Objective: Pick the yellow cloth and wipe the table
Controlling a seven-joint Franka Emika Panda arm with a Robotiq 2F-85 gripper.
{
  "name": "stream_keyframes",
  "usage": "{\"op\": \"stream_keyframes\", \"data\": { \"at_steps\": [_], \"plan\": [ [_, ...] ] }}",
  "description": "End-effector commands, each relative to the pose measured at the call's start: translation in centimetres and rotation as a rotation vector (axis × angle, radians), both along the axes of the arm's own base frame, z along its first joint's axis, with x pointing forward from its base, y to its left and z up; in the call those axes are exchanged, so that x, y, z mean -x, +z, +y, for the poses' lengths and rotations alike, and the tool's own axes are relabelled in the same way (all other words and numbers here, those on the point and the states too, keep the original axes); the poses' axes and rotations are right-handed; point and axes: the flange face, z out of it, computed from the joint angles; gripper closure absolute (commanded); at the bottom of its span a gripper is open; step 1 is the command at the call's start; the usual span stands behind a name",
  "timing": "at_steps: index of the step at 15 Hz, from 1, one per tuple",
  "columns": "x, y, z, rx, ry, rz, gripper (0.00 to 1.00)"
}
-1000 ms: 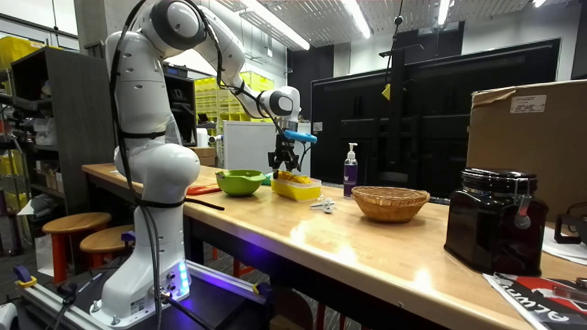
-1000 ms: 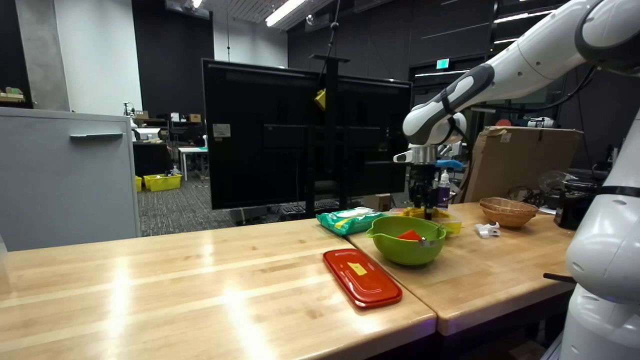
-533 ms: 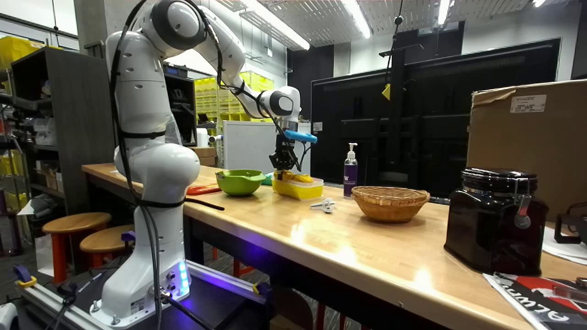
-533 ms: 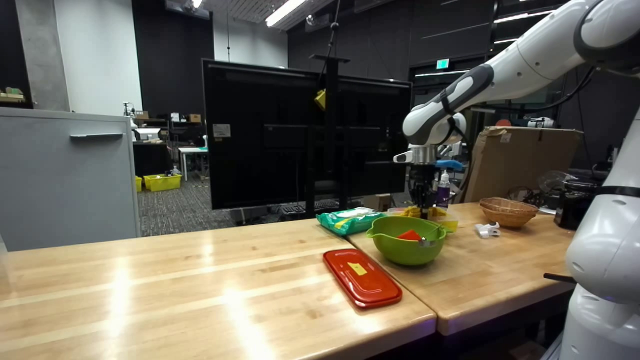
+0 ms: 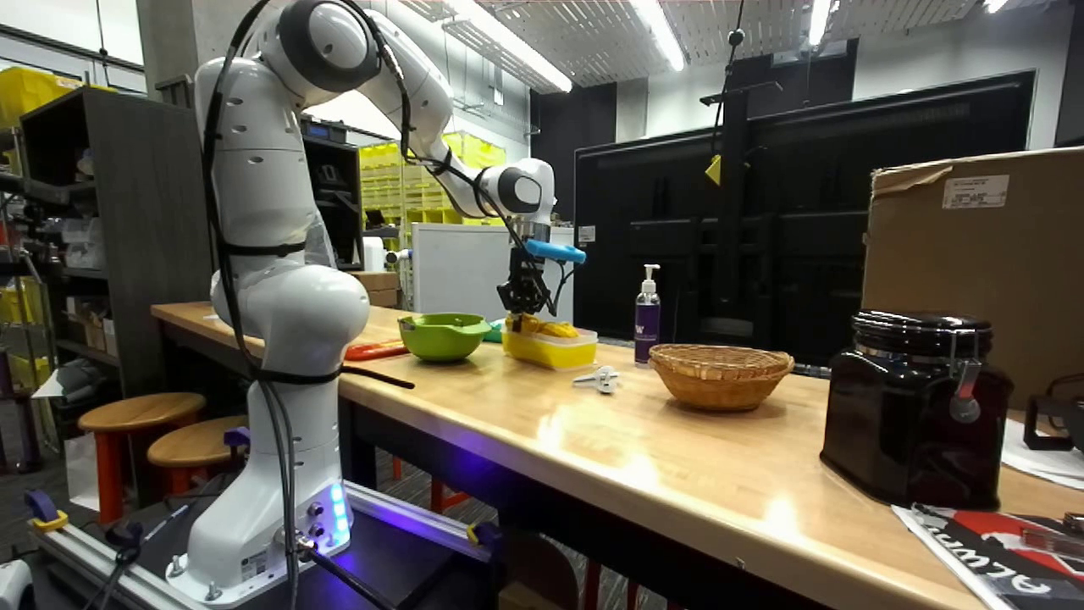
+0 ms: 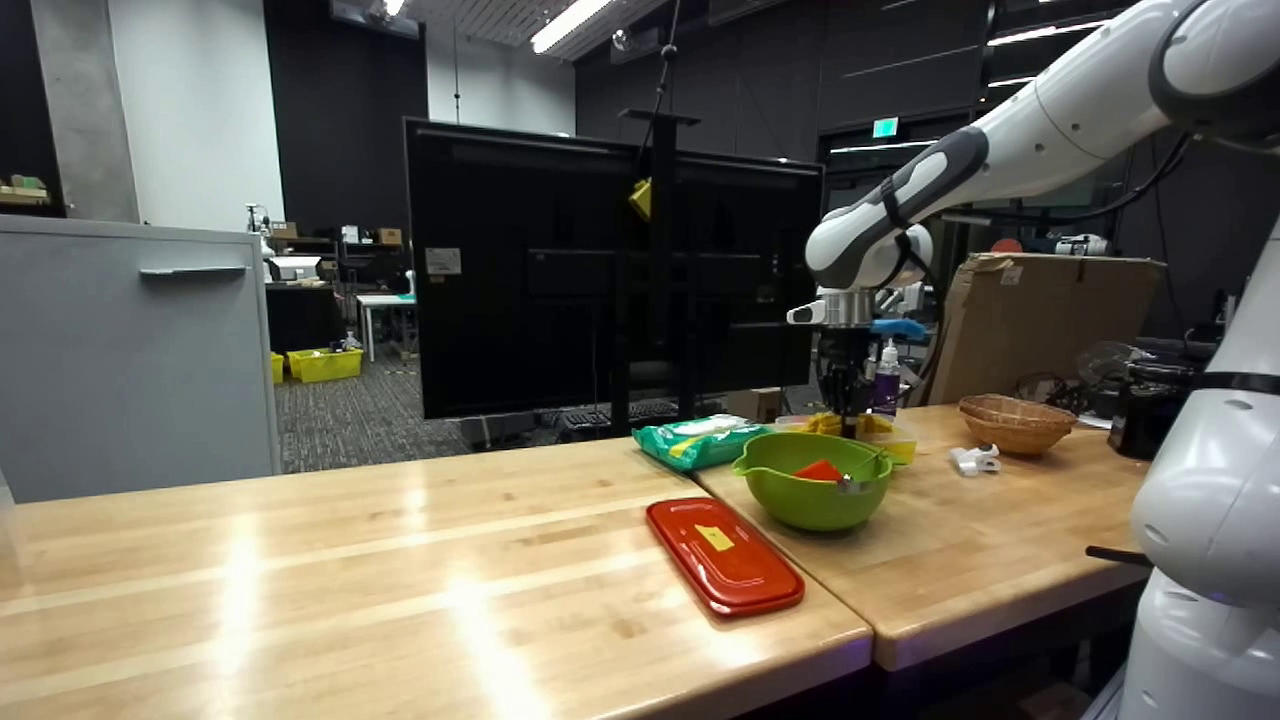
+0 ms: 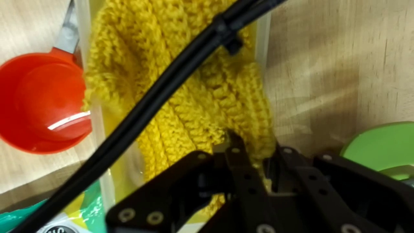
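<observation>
Wooden table (image 5: 720,449): plastic tub (image 5: 550,352) set on it, part-hidden by green bowl (image 6: 815,500) in an exterior view; bowl itself cropped at right in wrist view. In the tub, yellow knit cloth (image 7: 194,110) is heaped, part-masked by black cables (image 7: 152,102) in wrist view. Gripper (image 7: 257,149) at tub's edge, fingers (image 7: 241,170) spaced narrowly, fold of cloth pinched between. Tips blurred, partly buried; whether tub wall is caught too can't be told.
</observation>
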Motion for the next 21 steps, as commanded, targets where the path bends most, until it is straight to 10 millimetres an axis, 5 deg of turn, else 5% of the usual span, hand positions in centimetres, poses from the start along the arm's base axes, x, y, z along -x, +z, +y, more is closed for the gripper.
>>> {"op": "stream_keyframes", "data": {
  "at_steps": [1,8,13,21],
  "plan": [
    [0.3,0.9,0.2,0.008,0.008,-0.007,0.51],
    [-1.4,2.2,0.5,0.02,0.029,-0.026,0.03],
    [-2.9,2.8,0.6,0.021,0.04,-0.045,0.0],
    [-3.3,0.5,-0.1,-0.003,0.029,-0.013,0.0]
  ]
}}
